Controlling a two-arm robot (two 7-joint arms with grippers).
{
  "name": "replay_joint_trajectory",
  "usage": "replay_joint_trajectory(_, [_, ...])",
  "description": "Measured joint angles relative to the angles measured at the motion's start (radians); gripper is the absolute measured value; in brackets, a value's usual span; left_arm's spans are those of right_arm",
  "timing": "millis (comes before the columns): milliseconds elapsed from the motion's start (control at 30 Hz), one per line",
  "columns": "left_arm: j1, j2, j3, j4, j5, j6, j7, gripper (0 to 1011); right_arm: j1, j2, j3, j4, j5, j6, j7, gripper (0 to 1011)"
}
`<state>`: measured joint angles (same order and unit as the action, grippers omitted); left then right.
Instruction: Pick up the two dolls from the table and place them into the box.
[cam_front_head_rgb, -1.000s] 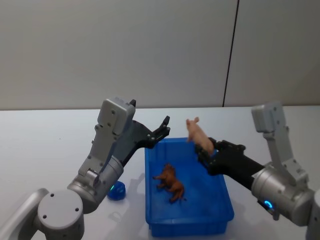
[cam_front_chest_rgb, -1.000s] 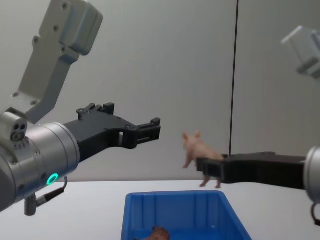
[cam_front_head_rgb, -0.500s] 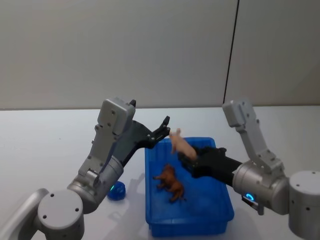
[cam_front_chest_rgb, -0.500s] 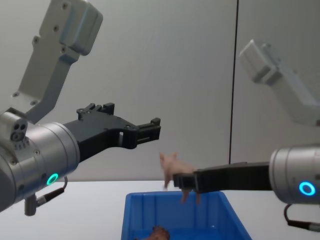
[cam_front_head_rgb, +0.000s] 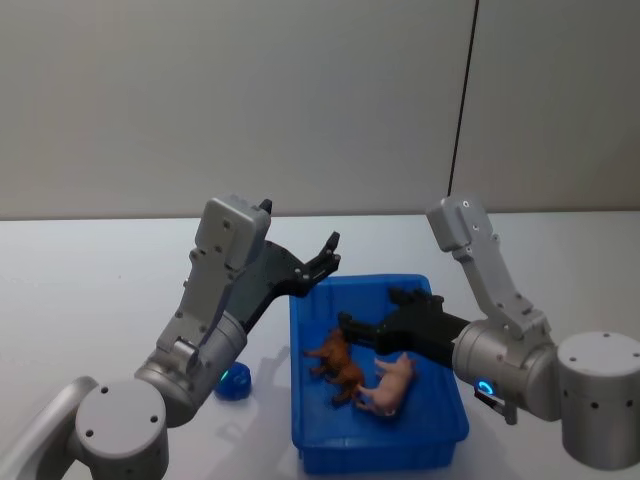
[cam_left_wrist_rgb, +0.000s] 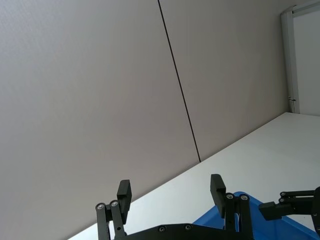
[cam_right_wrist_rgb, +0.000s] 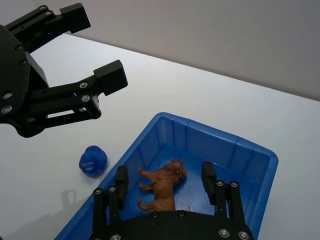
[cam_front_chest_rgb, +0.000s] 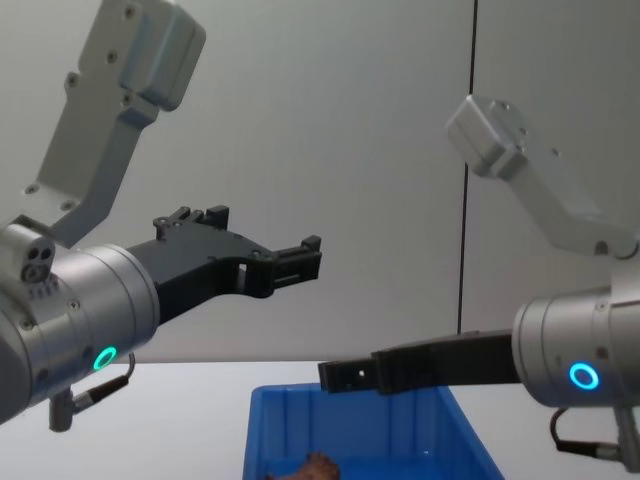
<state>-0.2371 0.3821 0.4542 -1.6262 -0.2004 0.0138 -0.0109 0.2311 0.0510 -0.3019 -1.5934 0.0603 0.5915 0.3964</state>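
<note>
Blue box (cam_front_head_rgb: 380, 455) holds the pink doll (cam_front_head_rgb: 388, 383) just beside the brown doll (cam_front_head_rgb: 338, 366). Over them hovers the right gripper (cam_right_wrist_rgb: 165, 174), released; the left gripper (cam_left_wrist_rgb: 170, 186), also released, hangs near the box.

Head camera looks down from above on the counter (cam_front_head_rgb: 80, 285) and blue box (cam_front_head_rgb: 380, 452); chest camera sits low, facing the wall (cam_front_chest_rgb: 350, 120); right wrist camera peers closely into that same box.

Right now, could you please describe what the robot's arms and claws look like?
The left arm and right arm have rounded silver-grey joints and boxy pale-grey links, each bearing a small glowing ring. The left claw and right claw are matte black and two-fingered, with visible screws at the pivots.
</note>
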Motion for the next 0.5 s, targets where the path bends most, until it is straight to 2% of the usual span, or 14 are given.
replay_joint_trajectory(200, [0.0,0.0,0.0,0.0,0.0,0.0,0.0,1001,0.002,0.003,0.003,-0.001,0.007,-0.012,0.0,993])
replay_joint_trajectory(500, [0.0,0.0,0.0,0.0,0.0,0.0,0.0,1001,-0.018,0.034,0.035,-0.038,0.055,-0.086,-0.013,1001])
